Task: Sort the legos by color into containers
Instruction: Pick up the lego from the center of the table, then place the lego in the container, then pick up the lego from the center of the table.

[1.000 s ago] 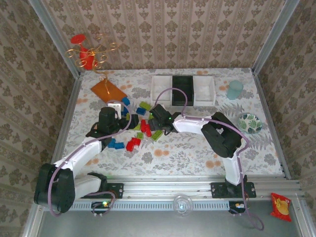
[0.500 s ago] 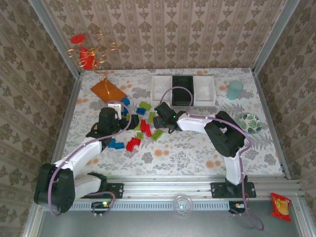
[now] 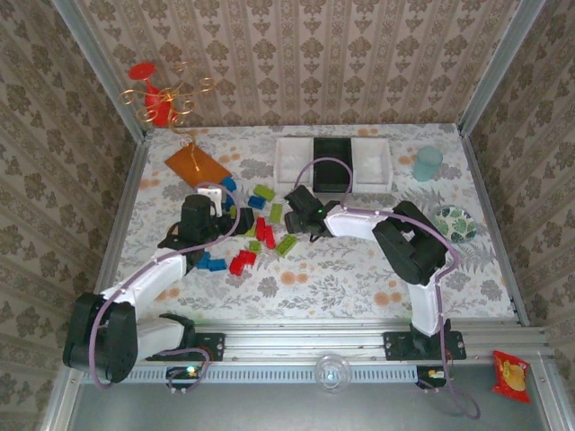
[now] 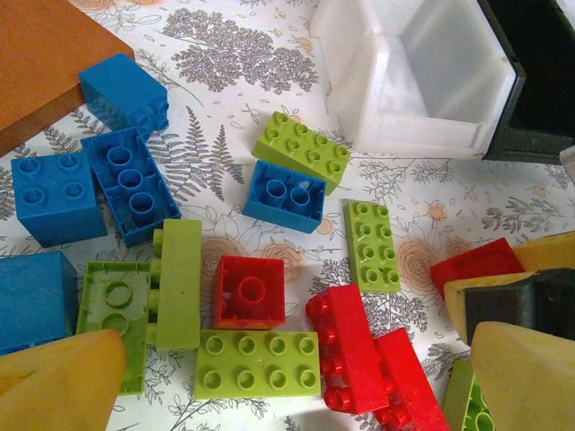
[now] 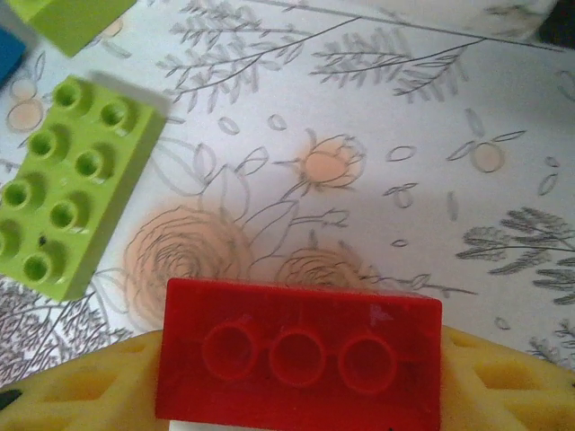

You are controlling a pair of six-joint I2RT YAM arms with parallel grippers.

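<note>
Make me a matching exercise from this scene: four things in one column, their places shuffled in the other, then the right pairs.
Things
1. flat orange rectangular plate
2. pale blue plastic cup
3. small black rectangular open-top bin
4. red plastic brick with three round sockets

Places
A. far-right side, toward the back
B. between the jaws of the right gripper
C. between two white rectangular bins
D. far-left side, toward the back

Pairs: 1-D, 2-A, 3-C, 4-B
</note>
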